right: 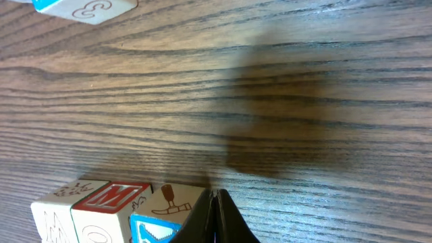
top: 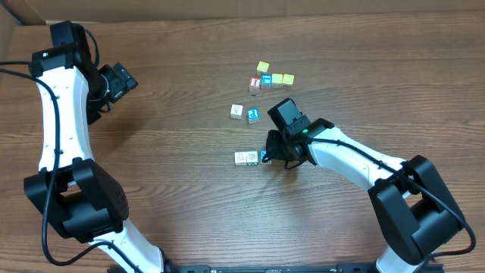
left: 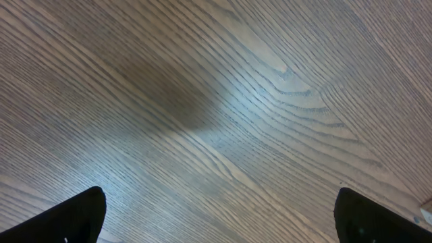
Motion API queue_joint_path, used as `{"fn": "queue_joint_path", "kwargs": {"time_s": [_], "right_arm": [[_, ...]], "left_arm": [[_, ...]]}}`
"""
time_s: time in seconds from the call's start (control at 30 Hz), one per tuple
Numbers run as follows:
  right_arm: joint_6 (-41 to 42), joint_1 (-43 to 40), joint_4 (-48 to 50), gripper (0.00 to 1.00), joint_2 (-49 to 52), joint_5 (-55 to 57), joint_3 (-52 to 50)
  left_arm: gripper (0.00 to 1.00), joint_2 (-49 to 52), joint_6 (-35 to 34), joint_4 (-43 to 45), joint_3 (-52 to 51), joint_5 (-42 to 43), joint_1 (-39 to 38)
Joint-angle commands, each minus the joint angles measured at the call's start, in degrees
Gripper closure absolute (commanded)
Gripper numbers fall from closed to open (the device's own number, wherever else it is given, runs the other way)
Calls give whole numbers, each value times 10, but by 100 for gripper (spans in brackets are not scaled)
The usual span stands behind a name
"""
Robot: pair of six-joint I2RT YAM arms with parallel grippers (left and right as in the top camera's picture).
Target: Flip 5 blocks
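**Overhead:** The left claw (top: 120,80) hangs over the table (top: 174,189) at the far left, well apart from all the blocks (top: 276,79). Its jaws cannot be judged from here. Toward the far edge a yellow block (top: 262,67) sits just above a short row. That row holds the red-topped cube (top: 255,83), a blue-topped block (top: 266,79) and two yellow-green ones. Nearer the middle, a white block (top: 236,111) and a blue block (top: 253,115) stand side by side. Closer in, a green-print block (top: 244,158) stands just apart from a half-hidden block (top: 263,157) with a blue top. The right claw (top: 268,150) partly covers that one.

**Left wrist:** The left claw's fingertips (left: 74,219) sit at the lower corners, spread wide. Only wood grain lies between them.

**Right wrist:** The right claw's fingers (right: 226,223) are pressed together with nothing between them. Their tip is just beside a hammer face (right: 172,198). Next to that are a red M face (right: 111,196), a blue face (right: 152,231) below and a cream side (right: 57,209) at the left. I cannot tell how many blocks these faces belong to. An edge block (right: 81,8), white and blue, shows at the top left.
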Motion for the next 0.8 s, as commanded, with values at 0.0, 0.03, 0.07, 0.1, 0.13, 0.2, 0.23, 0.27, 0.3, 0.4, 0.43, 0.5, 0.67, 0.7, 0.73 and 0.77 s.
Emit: {"fn": "queue_joint_path", "kwargs": {"time_s": [0.0, 0.03, 0.07, 0.1, 0.13, 0.2, 0.23, 0.27, 0.3, 0.4, 0.43, 0.5, 0.67, 0.7, 0.73, 0.77], "right_arm": [[-14, 0, 3, 96, 4, -11, -3], [-14, 0, 3, 96, 4, -15, -3], [-14, 0, 3, 96, 4, -20, -3], [-14, 0, 3, 96, 4, -26, -3], [-10, 0, 3, 96, 4, -28, -3], [-7, 0, 3, 96, 4, -30, -3], [-7, 0, 3, 96, 4, -30, -3], [-7, 0, 3, 96, 4, -30, -3], [-5, 0, 3, 96, 4, -30, -3], [12, 0, 2, 96, 4, -30, -3], [18, 0, 3, 96, 4, -33, -3], [29, 0, 2, 96, 4, -36, -3], [60, 0, -21, 96, 4, -40, -3], [68, 0, -28, 96, 4, -40, -3], [71, 0, -33, 96, 4, -41, -3], [71, 0, -36, 96, 4, -41, -3]], "left_arm": [[0, -7, 2, 0, 9, -2, -5], [0, -7, 2, 0, 9, -2, -5], [0, -7, 2, 0, 9, -2, -5], [0, -7, 2, 0, 9, -2, -5], [0, -7, 2, 0, 9, -2, -5], [0, -7, 2, 0, 9, -2, -5], [0, -7, 2, 0, 9, -2, -4], [0, -7, 2, 0, 9, -2, -4], [0, -7, 2, 0, 9, -2, -5], [0, -7, 2, 0, 9, -2, -7], [0, -6, 2, 0, 9, -2, -7], [0, -6, 2, 0, 9, -2, -6], [0, -6, 2, 1, 9, -2, -5], [0, -6, 2, 1, 9, -2, -6], [0, -6, 2, 1, 9, -2, -5], [0, -6, 2, 1, 9, -2, -5]]}}
